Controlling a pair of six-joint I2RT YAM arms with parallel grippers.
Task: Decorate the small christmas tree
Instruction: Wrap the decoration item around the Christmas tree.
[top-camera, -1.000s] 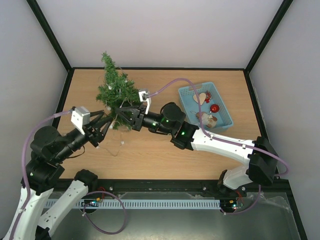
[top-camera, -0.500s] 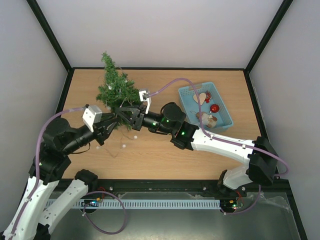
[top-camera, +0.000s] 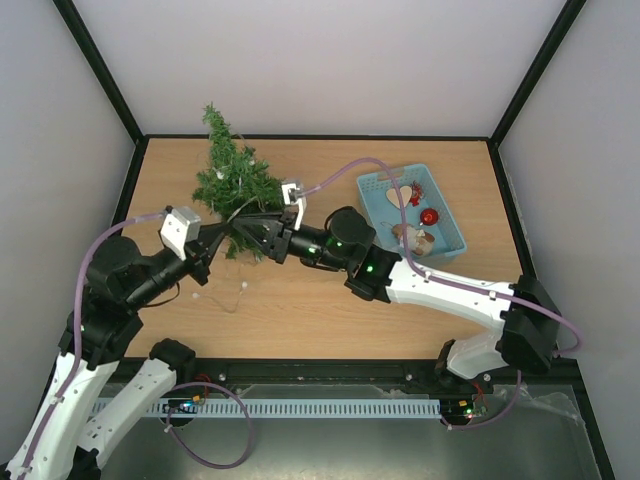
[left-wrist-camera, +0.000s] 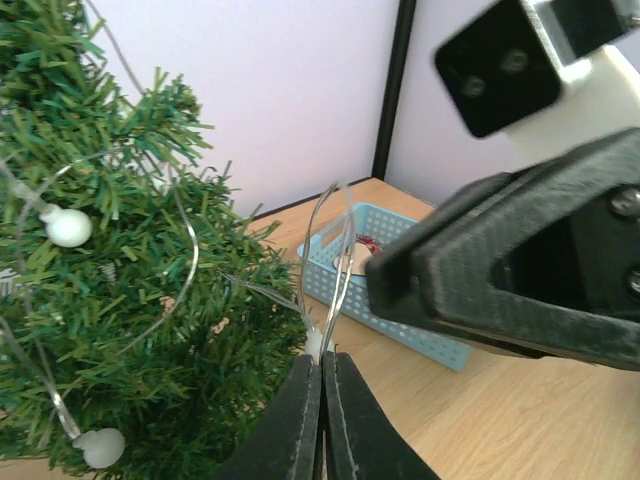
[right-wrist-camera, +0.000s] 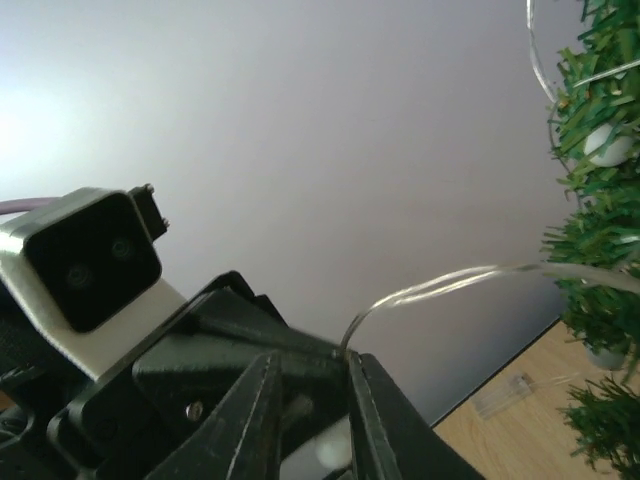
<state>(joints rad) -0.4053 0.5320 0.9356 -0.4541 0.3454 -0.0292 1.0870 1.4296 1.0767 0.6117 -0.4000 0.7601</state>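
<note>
The small christmas tree (top-camera: 232, 176) stands at the back left of the table, with a thin wire light string (top-camera: 241, 288) and white bulbs draped on it. The string's tail lies on the table in front. My left gripper (top-camera: 214, 243) is at the tree's front base, shut on the string by a bulb (left-wrist-camera: 318, 343), tree (left-wrist-camera: 110, 300) at its left. My right gripper (top-camera: 250, 233) faces it tip to tip, jaws apart. In the right wrist view the wire (right-wrist-camera: 440, 285) runs from my left gripper to the tree (right-wrist-camera: 600, 200).
A blue basket (top-camera: 374, 186) at the back right holds a red ball (top-camera: 429, 216), a heart-shaped ornament (top-camera: 404, 196) and other ornaments. It also shows in the left wrist view (left-wrist-camera: 440, 346). Grey walls close the table's back and sides.
My left arm has swung right and forward, bringing its gripper up to the tree's base and the right gripper's tips. The string's tail has shifted on the table. The right arm barely moved.
</note>
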